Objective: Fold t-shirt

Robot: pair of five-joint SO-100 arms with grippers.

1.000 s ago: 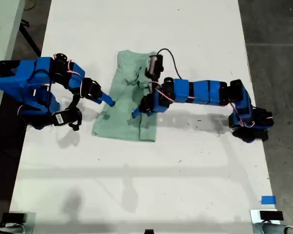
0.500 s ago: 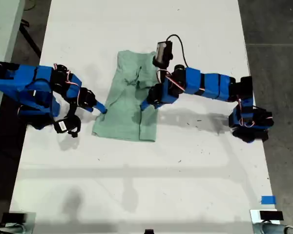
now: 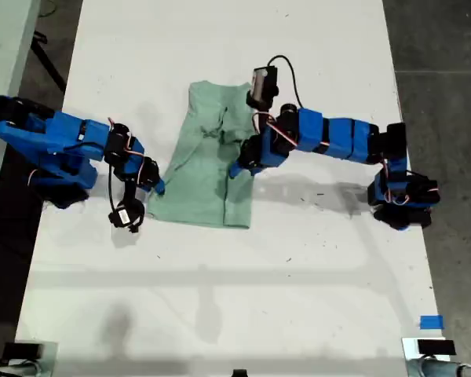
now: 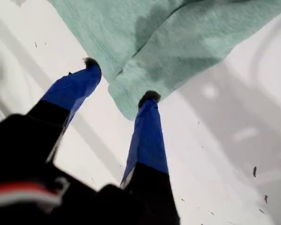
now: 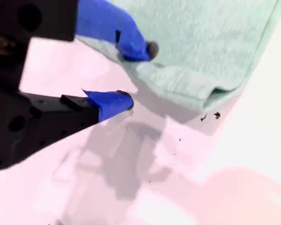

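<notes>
Though already doubled into a long panel at mid-table, looks unfinished: t-shirt of soft pale mint knit, rumpled near the collar, with a thick rolled hem. Seemingly a re-grasp step, with my first gripper spread wide astride a rounded hem corner at the exterior view's left, and my second gripper likewise agape at the opposite doubled edge, nothing held. Next, probably: pinch all layers against the smooth white table, then lift evenly.

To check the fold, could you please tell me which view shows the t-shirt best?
The exterior view: the whole t-shirt is in frame there, seen from above. The first wrist view shows only a corner, the second only a layered edge.
</notes>
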